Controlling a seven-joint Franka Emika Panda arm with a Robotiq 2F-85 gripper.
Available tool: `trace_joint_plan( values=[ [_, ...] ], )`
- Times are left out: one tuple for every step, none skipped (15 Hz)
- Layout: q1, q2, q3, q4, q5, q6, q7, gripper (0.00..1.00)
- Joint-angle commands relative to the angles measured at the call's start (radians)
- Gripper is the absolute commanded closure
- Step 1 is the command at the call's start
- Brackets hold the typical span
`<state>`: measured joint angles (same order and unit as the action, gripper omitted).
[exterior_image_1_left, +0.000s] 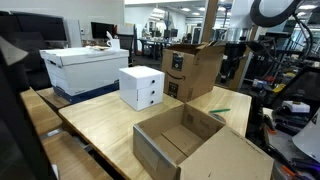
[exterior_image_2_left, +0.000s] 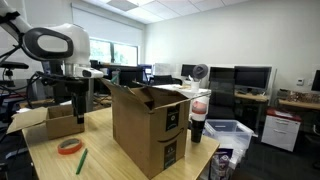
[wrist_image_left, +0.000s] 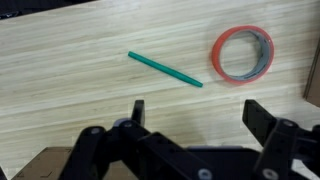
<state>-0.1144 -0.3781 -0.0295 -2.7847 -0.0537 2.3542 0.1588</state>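
In the wrist view my gripper is open and empty above the bare wooden table. A green pen lies on the table just ahead of the fingers. A red tape roll lies flat beside it, to the right. I touch neither. In an exterior view the tape roll and pen lie near the table's front edge, with my gripper hanging above and behind them. The pen also shows in an exterior view, near my arm.
A tall open cardboard box stands next to the pen and tape; it also shows in an exterior view. A low open cardboard box and a small white drawer unit share the table; a white lidded box stands beyond its edge. Desks and monitors lie beyond.
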Motion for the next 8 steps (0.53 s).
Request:
trace_joint_plan(
  values=[
    [-0.004, 0.078, 0.025, 0.001, -0.002, 0.061, 0.079, 0.00],
    [-0.002, 0.094, 0.023, 0.001, 0.006, 0.068, 0.087, 0.00],
    [0.000, 0.111, 0.023, 0.001, 0.010, 0.075, 0.097, 0.00],
    [0.001, 0.128, 0.024, 0.001, 0.011, 0.082, 0.105, 0.00],
    [0.004, 0.153, 0.023, 0.001, 0.014, 0.093, 0.112, 0.00],
    [0.006, 0.168, 0.022, 0.001, 0.014, 0.096, 0.113, 0.00],
    [0.010, 0.181, 0.019, 0.001, 0.021, 0.094, 0.108, 0.00],
    [0.015, 0.193, 0.017, 0.001, 0.029, 0.093, 0.104, 0.00]
  ],
)
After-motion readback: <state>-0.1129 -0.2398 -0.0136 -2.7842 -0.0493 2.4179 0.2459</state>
